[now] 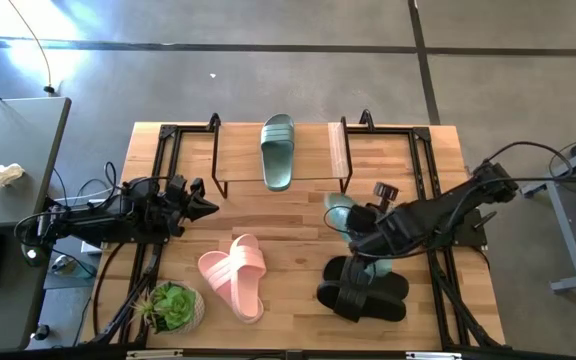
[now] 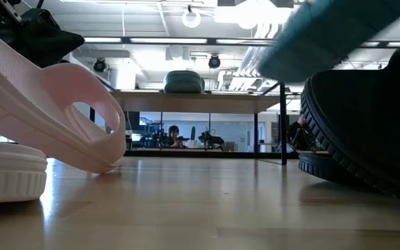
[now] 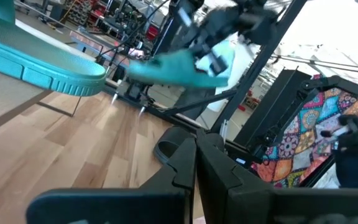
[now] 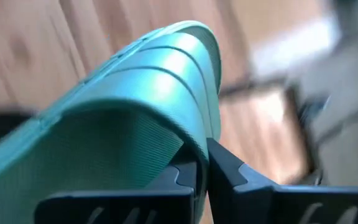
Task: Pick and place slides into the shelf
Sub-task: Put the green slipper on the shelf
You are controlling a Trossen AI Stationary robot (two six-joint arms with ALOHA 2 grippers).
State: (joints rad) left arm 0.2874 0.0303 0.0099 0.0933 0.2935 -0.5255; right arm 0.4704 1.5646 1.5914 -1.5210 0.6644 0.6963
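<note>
Six slides can be counted from above, in three colours. One green slide (image 1: 277, 150) lies on the plank of the shelf (image 1: 338, 152), toe toward the table's back; a second green slide (image 1: 344, 213) hangs in the right gripper (image 1: 360, 243), off the table. Two pink slides (image 1: 234, 277) are stacked crosswise, well to the left of that gripper, and two black slides (image 1: 361, 291) lie piled directly below and in front of it. One small potted plant (image 1: 172, 306) stands at the front left corner.

The table (image 1: 298, 260) is pale wooden planking with black frames at its sides. Around it is grey concrete floor, a grey desk (image 1: 18, 190) to the left, and — seen level across the tabletop — a bright workshop with ceiling lamps, where a person (image 2: 173, 136) sits far behind the shelf.

The right gripper is clamped tight on the lifted green slide; the right wrist view shows its fingers (image 4: 229, 168) pinched on the edge by the ribbed strap. It hovers between the black pile and the shelf — the shelf's right end is just beyond it. The left gripper (image 1: 206, 207) is closed on nothing, parked at the table's left side, near the shelf's left frame.
</note>
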